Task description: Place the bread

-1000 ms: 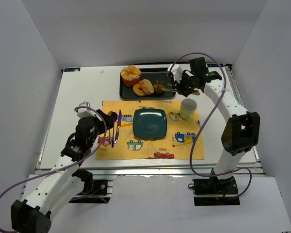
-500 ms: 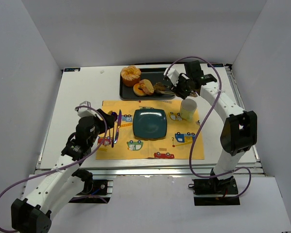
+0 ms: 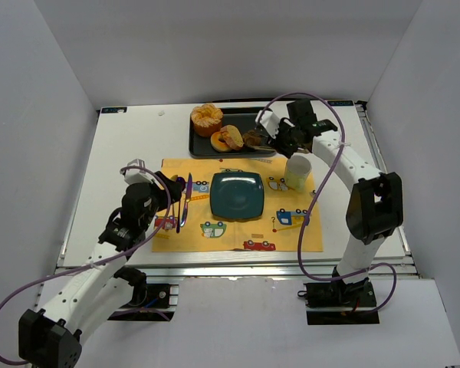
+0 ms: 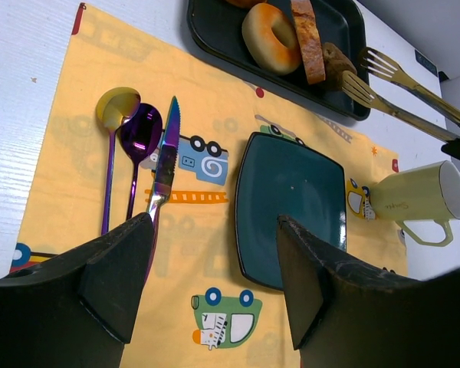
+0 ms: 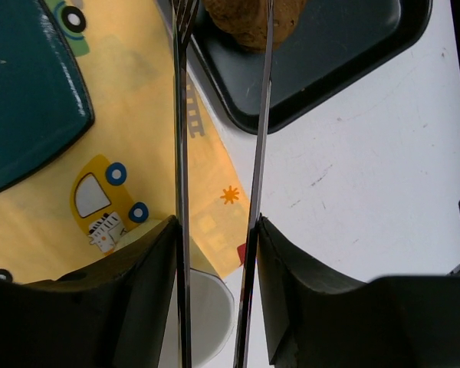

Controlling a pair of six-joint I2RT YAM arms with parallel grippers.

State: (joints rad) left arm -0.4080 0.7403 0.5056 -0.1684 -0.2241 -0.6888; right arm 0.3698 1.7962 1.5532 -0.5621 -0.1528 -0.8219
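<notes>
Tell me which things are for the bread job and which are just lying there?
For the job: bread, tongs, right end effector, probably the teal plate.
Just lying there: doughnut, big bun, cup, knife, purple spoon.

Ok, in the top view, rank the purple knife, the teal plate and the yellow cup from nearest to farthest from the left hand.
1. Purple knife: just right of the left hand, on the left part of the placemat.
2. Teal plate: middle of the placemat.
3. Yellow cup: the placemat's far right corner.
</notes>
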